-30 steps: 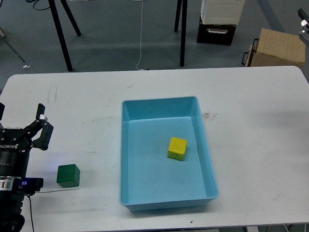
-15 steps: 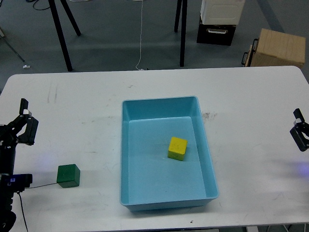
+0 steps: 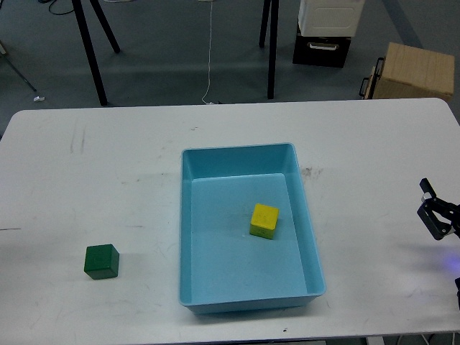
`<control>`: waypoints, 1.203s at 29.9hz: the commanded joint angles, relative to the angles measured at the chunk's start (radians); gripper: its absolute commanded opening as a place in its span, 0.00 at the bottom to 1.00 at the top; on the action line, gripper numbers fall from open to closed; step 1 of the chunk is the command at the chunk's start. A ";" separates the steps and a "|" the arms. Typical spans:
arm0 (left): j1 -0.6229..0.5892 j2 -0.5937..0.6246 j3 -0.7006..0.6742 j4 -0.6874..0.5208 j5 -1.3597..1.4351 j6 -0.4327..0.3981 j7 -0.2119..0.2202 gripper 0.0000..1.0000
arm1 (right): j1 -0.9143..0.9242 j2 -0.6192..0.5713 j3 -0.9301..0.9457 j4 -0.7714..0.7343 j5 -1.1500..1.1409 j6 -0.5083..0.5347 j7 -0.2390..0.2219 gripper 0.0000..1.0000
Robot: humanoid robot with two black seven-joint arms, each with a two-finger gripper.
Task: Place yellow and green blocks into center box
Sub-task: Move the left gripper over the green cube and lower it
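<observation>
Yellow block (image 3: pixel 264 220): sits flat on the floor of the blue box, a little toward 2 o'clock from the box's middle, clear of all four walls.
Blue box (image 3: pixel 185 230): an open rectangular tray at the centre of the bench, long sides running from 12 to 6 o'clock, holding nothing but the yellow block.
Green block (image 3: pixel 101 261): stands on the bare bench outside the box, at about 8 o'clock from it and well apart from its left wall; nothing touches it.
Right gripper (image 3: pixel 435 215): shows at the 3 o'clock edge of the head view, well above the bench and well apart from the box's right wall; only the dark tip of the arm is visible, reaching in from the right edge and pointing toward 11 o'clock.
Fingers (image 3: pixel 426 188): short black prongs seen small against the white surface; whether they stand apart or together cannot be told, and nothing is seen between them.
Left arm: out of the view.
Bench (image 3: pixel 129 165): white top with rounded corners, marked by faint scuffs near the box's upper right corner and along its left side.
Floor beyond: black stand legs (image 3: pixel 92 52) at 11 o'clock, a cardboard box (image 3: pixel 417 70) at 2 o'clock.
</observation>
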 commanded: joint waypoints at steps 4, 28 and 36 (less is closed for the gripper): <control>-0.231 0.405 0.248 0.012 0.092 0.000 0.004 1.00 | -0.007 0.000 0.008 0.025 -0.009 0.000 0.000 0.99; -1.571 0.530 1.919 -0.011 0.792 0.000 0.022 1.00 | -0.020 0.081 0.007 0.087 -0.033 0.000 0.002 0.99; -1.929 0.269 2.481 -0.008 0.830 0.000 0.036 1.00 | -0.022 0.095 -0.002 0.086 -0.040 0.000 0.002 0.99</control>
